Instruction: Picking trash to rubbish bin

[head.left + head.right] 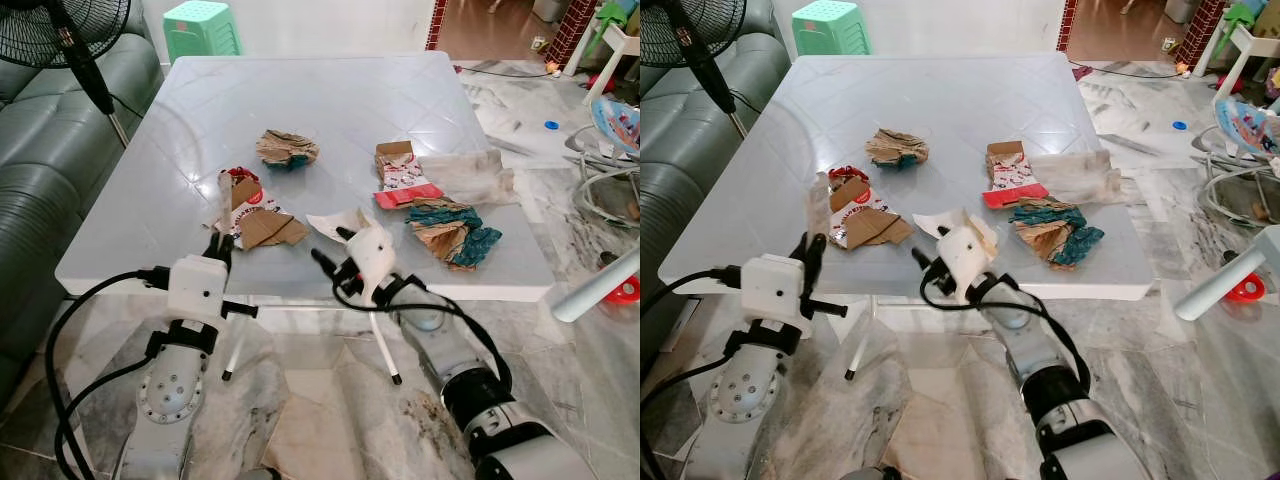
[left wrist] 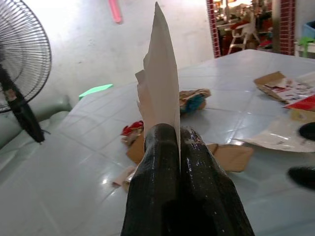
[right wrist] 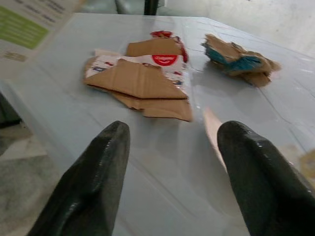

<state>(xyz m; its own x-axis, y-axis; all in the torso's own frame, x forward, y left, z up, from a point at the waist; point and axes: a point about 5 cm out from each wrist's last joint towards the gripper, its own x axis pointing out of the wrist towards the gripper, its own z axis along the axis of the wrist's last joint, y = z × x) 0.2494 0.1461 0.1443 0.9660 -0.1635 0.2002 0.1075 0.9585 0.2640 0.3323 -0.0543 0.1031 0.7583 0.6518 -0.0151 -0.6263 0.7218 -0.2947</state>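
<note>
Trash lies scattered over your white counter (image 1: 120,250): torn cardboard (image 1: 262,228) at the near left, a crumpled brown wad (image 1: 287,149) farther back, a red-and-white carton (image 1: 404,178) and a teal-and-brown wrapper (image 1: 450,232) to the right, all within reach from the near edge. Your left gripper (image 2: 170,147) is raised at that edge with its jaws pressed together on a thin white scrap of paper (image 2: 160,83), standing upright, likely ready to carry off. Your right gripper (image 3: 172,152) reaches low over the counter toward the cardboard, jaws spread and empty.
</note>
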